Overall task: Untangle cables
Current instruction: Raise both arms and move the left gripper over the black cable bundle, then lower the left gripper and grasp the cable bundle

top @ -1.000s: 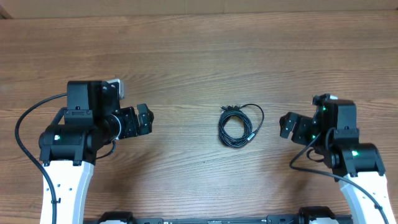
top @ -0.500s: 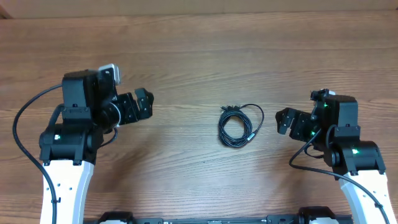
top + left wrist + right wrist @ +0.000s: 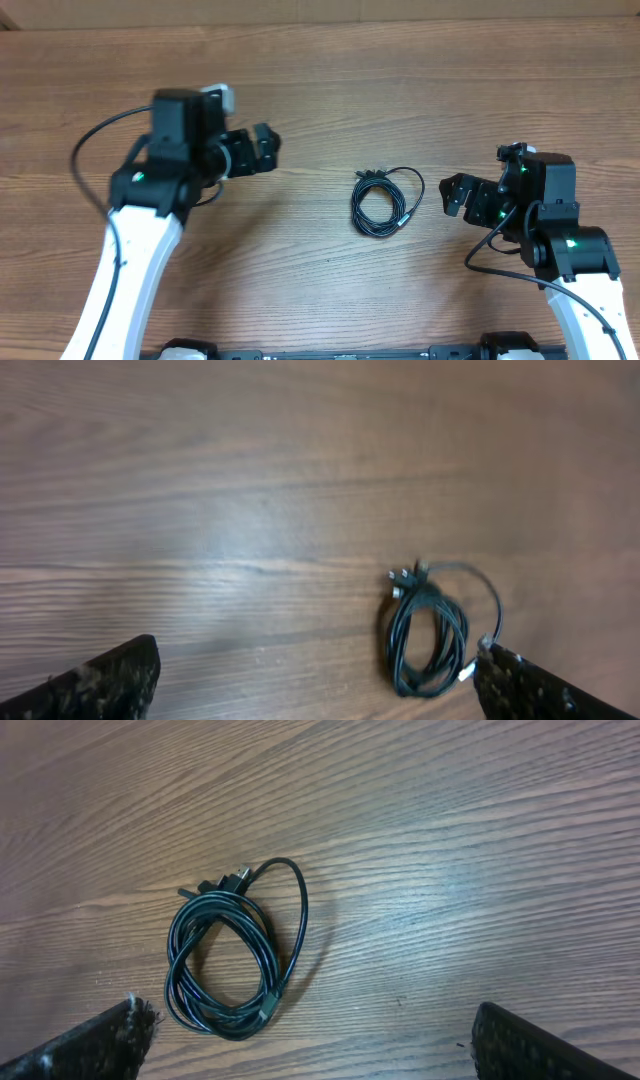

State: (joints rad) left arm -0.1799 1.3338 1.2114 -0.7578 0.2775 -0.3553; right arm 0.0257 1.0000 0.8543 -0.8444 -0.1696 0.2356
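The cables [image 3: 385, 201] are thin black wires coiled together in one small bundle at the middle of the wooden table, with plug ends at its top left and a loose loop to the right. The bundle also shows in the left wrist view [image 3: 432, 628] and the right wrist view [image 3: 230, 952]. My left gripper [image 3: 265, 150] is open and empty, left of and a little behind the bundle. My right gripper [image 3: 459, 197] is open and empty, just right of the bundle. In both wrist views the fingertips are spread wide at the lower corners.
The wooden table [image 3: 320, 90] fills every view. A thick black cord [image 3: 95, 150] loops off my left arm, and another [image 3: 490, 262] hangs from my right arm. A dark rail [image 3: 330, 352] runs along the near edge.
My left arm has swung right and away from the near edge, bringing its gripper closer to the bundle. My right gripper edged slightly toward the bundle. The cables have not moved.
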